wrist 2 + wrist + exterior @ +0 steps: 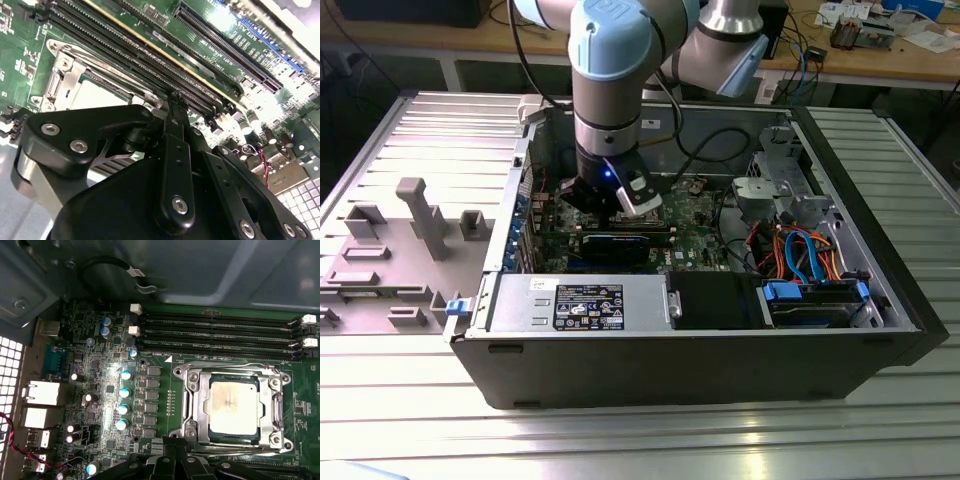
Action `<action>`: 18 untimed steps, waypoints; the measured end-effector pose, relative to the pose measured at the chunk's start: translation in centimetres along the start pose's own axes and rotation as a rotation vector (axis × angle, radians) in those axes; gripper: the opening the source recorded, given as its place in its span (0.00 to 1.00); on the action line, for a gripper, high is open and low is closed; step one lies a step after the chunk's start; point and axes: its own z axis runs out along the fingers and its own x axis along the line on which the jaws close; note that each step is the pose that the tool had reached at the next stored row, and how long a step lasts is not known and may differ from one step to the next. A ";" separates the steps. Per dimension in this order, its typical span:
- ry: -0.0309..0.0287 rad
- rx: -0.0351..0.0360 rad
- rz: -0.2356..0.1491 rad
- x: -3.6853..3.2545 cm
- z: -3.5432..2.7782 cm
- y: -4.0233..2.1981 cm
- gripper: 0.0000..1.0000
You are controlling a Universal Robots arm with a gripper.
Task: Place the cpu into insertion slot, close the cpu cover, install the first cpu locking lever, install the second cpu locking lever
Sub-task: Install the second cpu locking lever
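The cpu [234, 402], a dull silver square, lies flat in the insertion slot [181, 374], and its top also shows in the second wrist view [95, 95]. The cpu cover [199, 405], a silver frame, is down around it, with the chip showing through its window. The slot's contact field is hidden under the chip. My gripper [175, 447] is shut with nothing between its fingers. It hovers just off one edge of the socket, and its tips [175, 97] sit close to the frame's rim. In the exterior view the gripper [607, 205] reaches down into the open computer case.
Long black memory slots [220, 332] run beside the socket. Capacitors [123, 392] and rear ports [42, 392] stand on the other side. The case walls [510, 215], a power supply [580, 305] and a drive bay with cables [805, 255] ring the board.
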 end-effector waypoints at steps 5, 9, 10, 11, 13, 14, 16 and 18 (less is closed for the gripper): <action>0.0016 -0.0010 -0.016 0.02 0.04 -0.16 0.11; 0.0013 -0.0009 -0.019 0.05 -0.15 -0.21 0.11; 0.0010 -0.0010 -0.019 0.05 -0.24 -0.20 0.11; 0.0009 -0.0010 -0.020 0.05 -0.34 -0.18 0.11; 0.0007 -0.0010 -0.020 0.06 -0.52 -0.19 0.11; 0.0008 -0.0010 -0.020 0.06 -0.64 -0.19 0.11; 0.0008 -0.0011 -0.020 0.07 -0.95 -0.19 0.11; 0.0004 -0.0055 -0.020 0.09 -1.19 -0.44 0.11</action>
